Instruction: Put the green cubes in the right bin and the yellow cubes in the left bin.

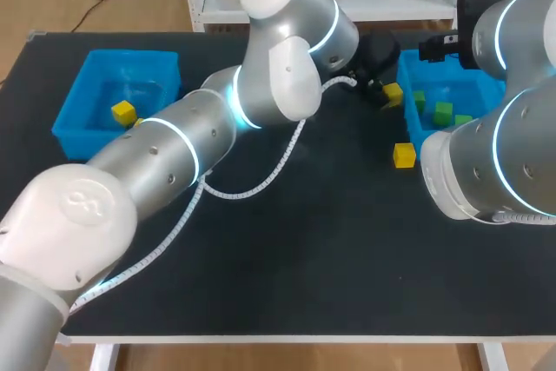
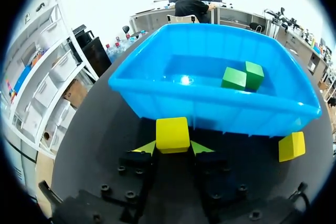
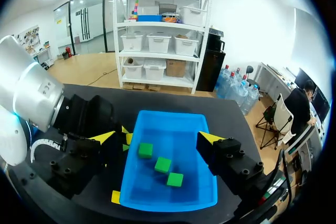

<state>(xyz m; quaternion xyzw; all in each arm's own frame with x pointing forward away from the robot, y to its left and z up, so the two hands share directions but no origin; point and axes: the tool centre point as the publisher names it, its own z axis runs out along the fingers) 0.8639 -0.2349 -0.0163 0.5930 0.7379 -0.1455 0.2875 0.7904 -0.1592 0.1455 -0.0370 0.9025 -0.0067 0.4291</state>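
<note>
Black table [image 1: 330,241]; left gripper [image 2: 173,148] clenched on a yellow cube [image 2: 172,134] just beside the right bin [image 2: 220,109]; right gripper [image 3: 159,138] released over that bin; next, likely, carry the cube to the left bin [image 1: 76,115].

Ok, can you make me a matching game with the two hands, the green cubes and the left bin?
Things:
1. green cubes
2. left hand
3. right hand
4. left bin

States:
a. open, above the right bin
b. has two yellow cubes inside
c. lying in the right bin
d. shut on a gripped yellow cube

Pairs: 1-c, 2-d, 3-a, 4-b.
</note>
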